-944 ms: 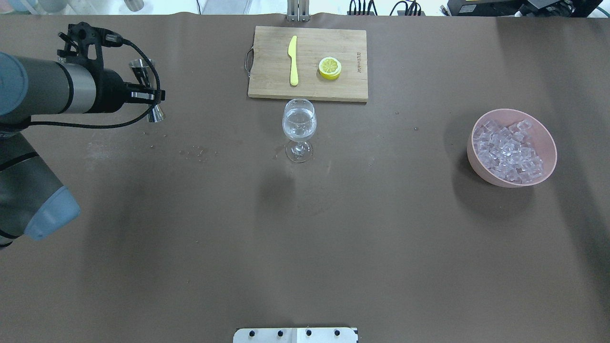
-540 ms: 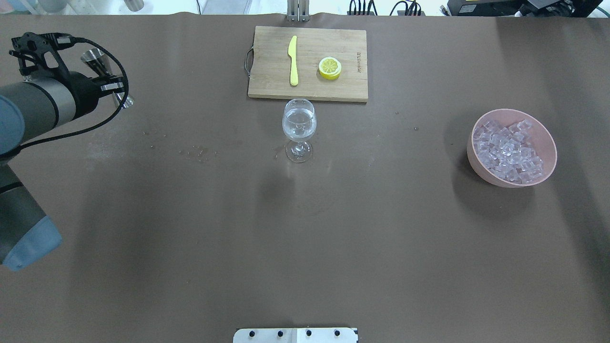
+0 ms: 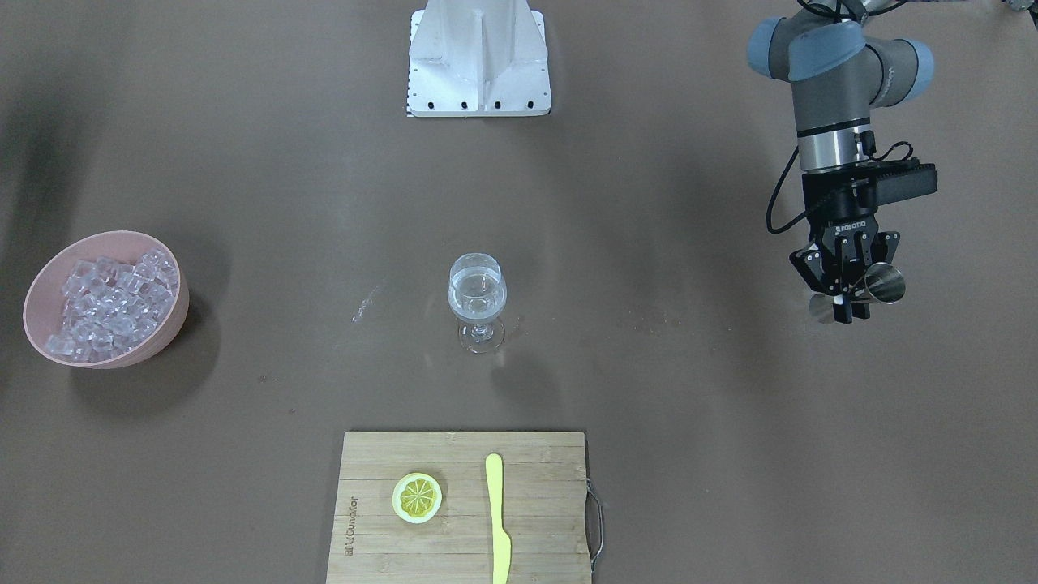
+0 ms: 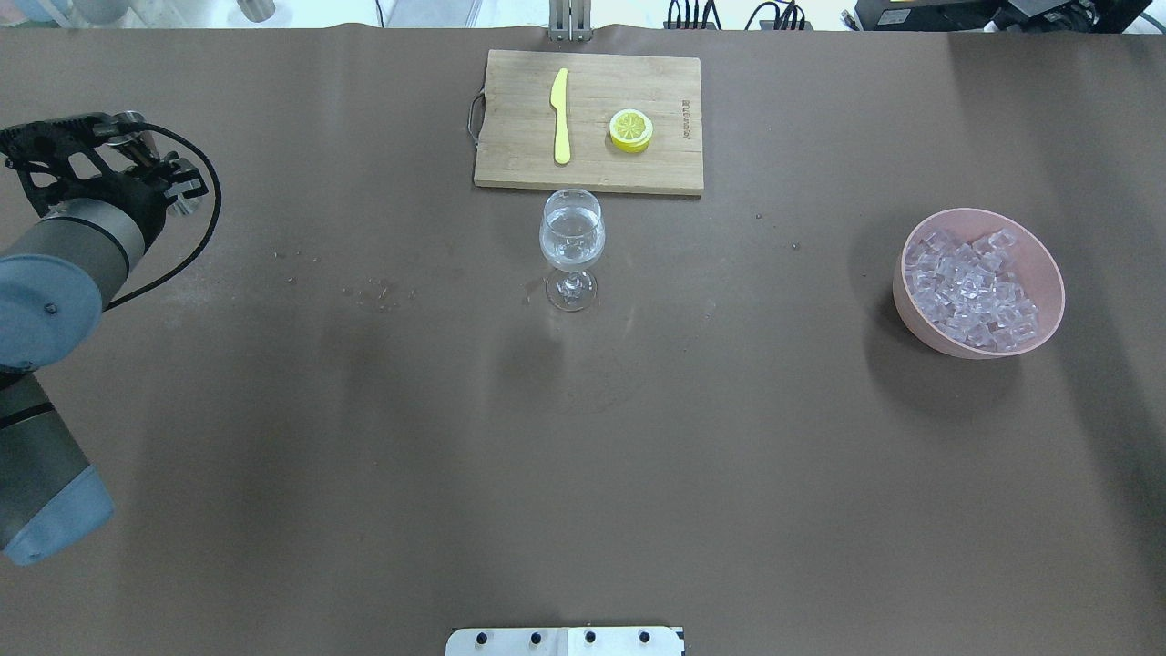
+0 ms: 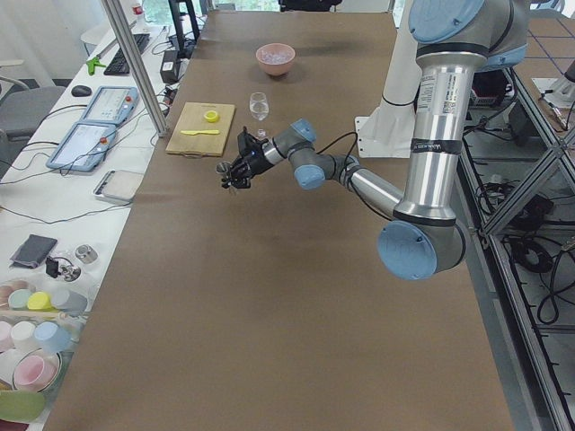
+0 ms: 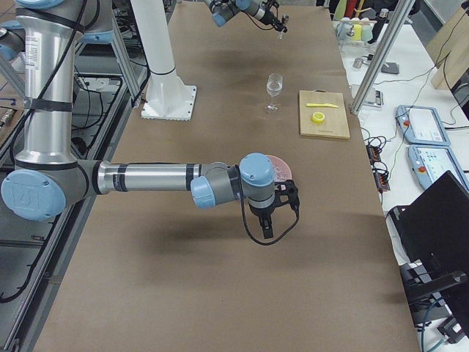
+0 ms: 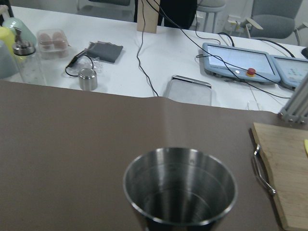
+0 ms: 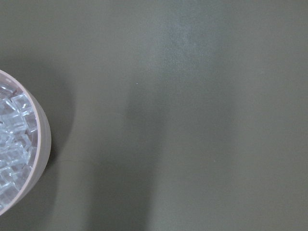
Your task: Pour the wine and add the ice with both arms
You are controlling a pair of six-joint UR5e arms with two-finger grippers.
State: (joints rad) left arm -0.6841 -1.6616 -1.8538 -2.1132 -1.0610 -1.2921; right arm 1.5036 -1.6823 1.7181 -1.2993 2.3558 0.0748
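— Where is the wine [image 3: 477, 300]?
— In the glass [image 3: 477, 331], a small clear pool low in the bowl. The glass stands upright mid-table, just on the robot's side of the cutting board [image 3: 535, 487].

— And the ice [image 3: 109, 304]?
— Heaped in the pink bowl [image 3: 166, 337], well off toward the robot's right end of the table [image 3: 243, 162]. I see no cubes in the glass.

— What is on the board?
— A lemon slice [image 3: 417, 496] and a yellow knife [image 3: 496, 519], lying side by side and apart from each other.

— What is the left gripper [image 3: 847, 304] doing?
— It hangs over the table's left end, far from the glass, with its fingers pinching a steel measuring cup [image 3: 880, 285] at the waist. In the left wrist view the cup's open mouth faces the camera.

— And the right gripper [image 6: 291, 196]?
— It shows only in the side view, high above the table and close to the pink bowl, which the arm partly hides there. I cannot tell whether its fingers are spread or together. Its wrist camera catches the bowl's edge with ice at the left and brown tabletop elsewhere.

— Anything else?
— The white pedestal [image 3: 478, 57] stands at the robot's edge of the table, in line with the glass.
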